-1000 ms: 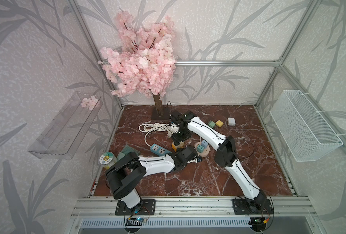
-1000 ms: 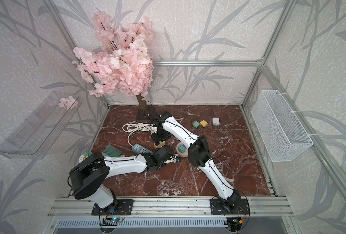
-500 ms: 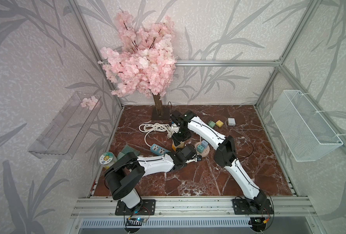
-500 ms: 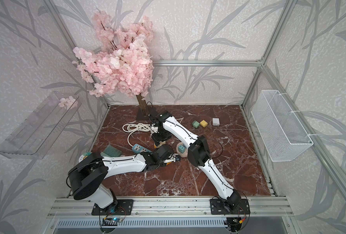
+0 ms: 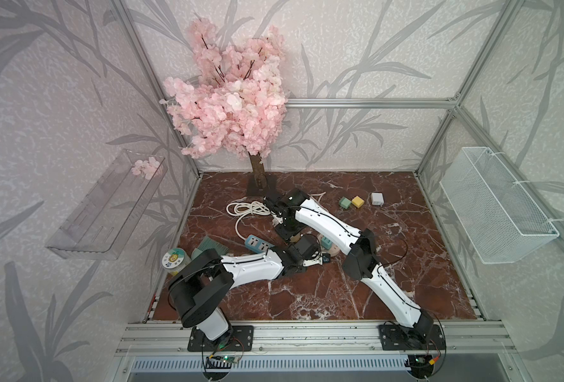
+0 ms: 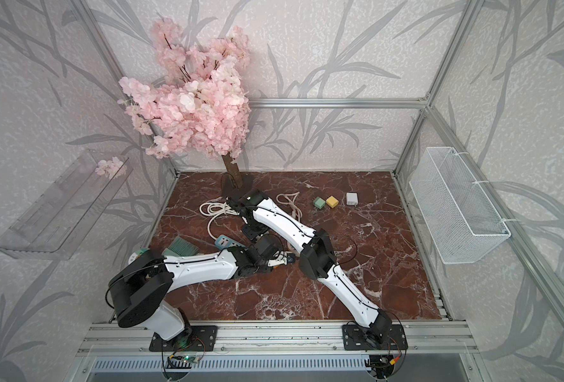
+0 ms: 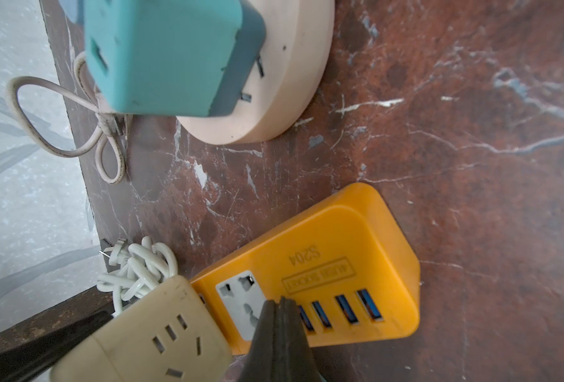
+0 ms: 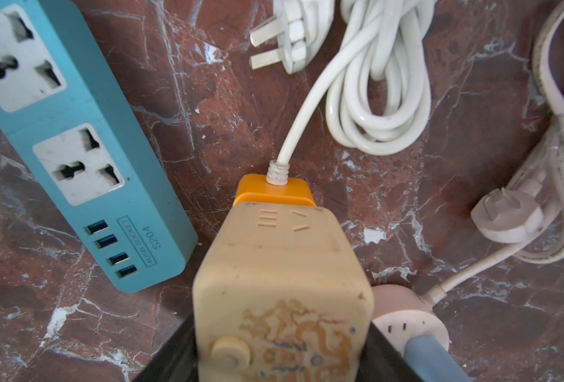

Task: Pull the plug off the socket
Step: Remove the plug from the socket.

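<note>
The right pincer (image 8: 280, 357) is clamped on the plug (image 8: 284, 264), with a black finger (image 8: 175, 360) set against each side face. The left pincer (image 7: 280, 307) is clenched on nothing. Its joined tips are pressed onto the socket (image 7: 333, 261), between the free outlet (image 7: 241, 297) and the row of blue ports (image 7: 340, 309).

The step in hand is judged to be the pull itself. It is best made straight up along the pins, without sideways rocking, while the socket is pinned to the bench (image 7: 439, 132) by the left tips. Otherwise the light orange body is likely to be lifted with the plug. The grip should be kept square, so that the smooth beige faces are not let slip. Whether the pins are partly out cannot be told, as they are hidden.

The plug is seated on the socket's cord end, near the bench's middle, and is hidden under the right wrist in both top views. Its axis is held roughly upright, pin face down and button face up. The socket is laid flat. Seen from above, its long axis is judged to run about 11 to 5 o'clock, with the cord (image 8: 294, 129) led off at 11 toward the coil (image 5: 247, 210). The blue strip (image 8: 85, 158) is found near, at about 9 o'clock.
</note>
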{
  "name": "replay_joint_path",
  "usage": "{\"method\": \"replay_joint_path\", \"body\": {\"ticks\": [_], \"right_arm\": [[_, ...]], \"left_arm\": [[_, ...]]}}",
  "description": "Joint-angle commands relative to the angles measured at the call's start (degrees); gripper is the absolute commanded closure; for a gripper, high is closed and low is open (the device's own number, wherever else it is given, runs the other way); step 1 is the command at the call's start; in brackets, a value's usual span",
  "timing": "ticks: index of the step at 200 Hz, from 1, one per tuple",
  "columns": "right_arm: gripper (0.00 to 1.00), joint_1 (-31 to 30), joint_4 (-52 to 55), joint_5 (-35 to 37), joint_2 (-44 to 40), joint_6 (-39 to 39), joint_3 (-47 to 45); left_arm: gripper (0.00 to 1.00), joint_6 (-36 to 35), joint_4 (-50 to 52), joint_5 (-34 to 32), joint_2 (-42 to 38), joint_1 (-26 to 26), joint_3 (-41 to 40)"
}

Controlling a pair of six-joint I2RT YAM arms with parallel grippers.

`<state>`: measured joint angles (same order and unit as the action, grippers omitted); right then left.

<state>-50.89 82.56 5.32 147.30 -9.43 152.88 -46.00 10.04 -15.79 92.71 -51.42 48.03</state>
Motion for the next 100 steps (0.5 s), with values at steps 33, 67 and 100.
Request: {"method": "replay_joint_path", "body": {"ticks": [33, 67, 100], "right_arm": [[1.00, 6.5, -2.3, -21.6, -5.7, 1.6, -2.9], [1.00, 8.4, -3.5, -28.5, -5.9, 0.3, -4.1], [1.00, 6.1, -2.3, -14.5, -7.2, 0.0, -3.6]], "left_arm": [[1.00, 0.6, 11.8, 6.0, 5.3, 0.9, -4.6], [1.00, 0.6, 11.1, 6.1, 5.7, 0.9, -5.3], [1.00, 0.7, 11.3, 6.7, 5.7, 0.9, -5.7]]}}
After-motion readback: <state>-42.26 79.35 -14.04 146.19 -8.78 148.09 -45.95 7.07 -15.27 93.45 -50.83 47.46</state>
